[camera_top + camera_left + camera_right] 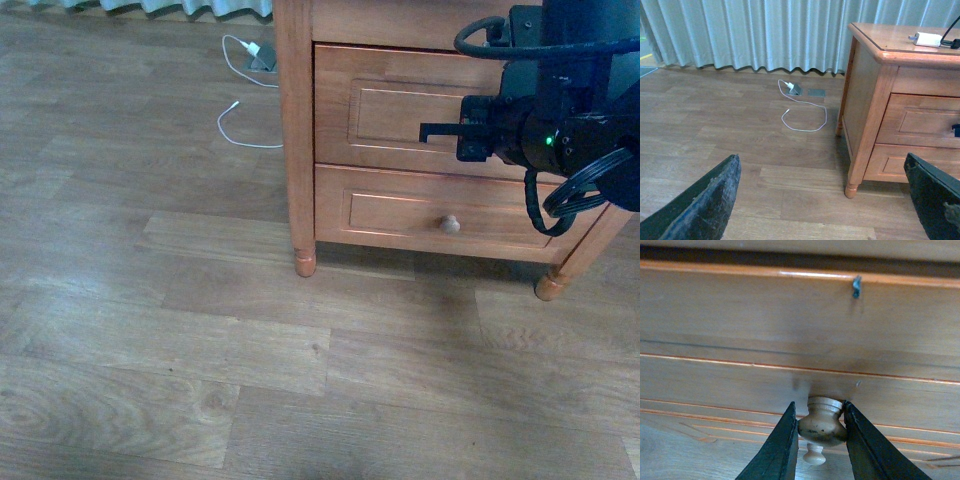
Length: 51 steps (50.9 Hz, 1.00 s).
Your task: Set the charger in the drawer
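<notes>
The charger [926, 39], a small white adapter with a black cable, lies on top of the nightstand in the left wrist view. The drawer [385, 100] is the taller upper one with a recessed panel; it looks closed and also shows in the left wrist view [920, 120] and in the right wrist view [790, 325]. My right gripper [820, 412] is shut on the drawer's pale round knob [821, 424]. In the front view the right gripper [440, 131] hides that knob. My left gripper [820, 200] is open and empty above the floor, left of the nightstand.
The shallower lower drawer [390, 212] has its own knob [450, 224]. A white charger with a thin white cable [252, 50] lies on the wood floor by a floor socket, left of the nightstand leg [304, 262]. Curtains [765, 35] hang behind.
</notes>
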Each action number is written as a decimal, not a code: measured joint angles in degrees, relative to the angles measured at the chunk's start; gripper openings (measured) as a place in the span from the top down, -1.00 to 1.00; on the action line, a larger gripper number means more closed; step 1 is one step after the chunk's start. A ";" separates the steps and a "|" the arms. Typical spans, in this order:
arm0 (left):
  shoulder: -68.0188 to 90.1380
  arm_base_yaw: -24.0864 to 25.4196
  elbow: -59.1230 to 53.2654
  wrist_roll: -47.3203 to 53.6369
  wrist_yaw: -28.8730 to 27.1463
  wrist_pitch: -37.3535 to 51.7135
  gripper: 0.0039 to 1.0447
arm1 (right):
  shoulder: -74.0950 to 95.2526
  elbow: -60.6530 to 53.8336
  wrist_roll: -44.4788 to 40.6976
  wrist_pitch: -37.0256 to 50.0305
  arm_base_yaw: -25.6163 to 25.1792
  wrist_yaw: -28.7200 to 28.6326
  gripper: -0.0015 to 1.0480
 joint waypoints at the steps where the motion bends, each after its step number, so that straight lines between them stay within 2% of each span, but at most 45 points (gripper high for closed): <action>1: 0.00 0.00 0.00 0.00 0.00 0.00 -0.89 | 0.00 0.00 -0.04 0.00 0.00 -0.02 0.57; 22: 0.00 0.00 0.00 0.00 0.00 0.00 -0.89 | -4.87 -4.68 1.31 -4.37 -0.26 -5.09 0.60; 44: 0.00 0.00 0.00 0.00 0.00 0.00 -0.89 | -24.06 -28.28 -0.76 -9.68 -0.37 -15.28 0.64; 51: 0.00 0.00 0.00 0.00 -0.02 0.00 -0.89 | -30.21 -35.04 -1.42 -10.12 -0.37 -16.59 0.72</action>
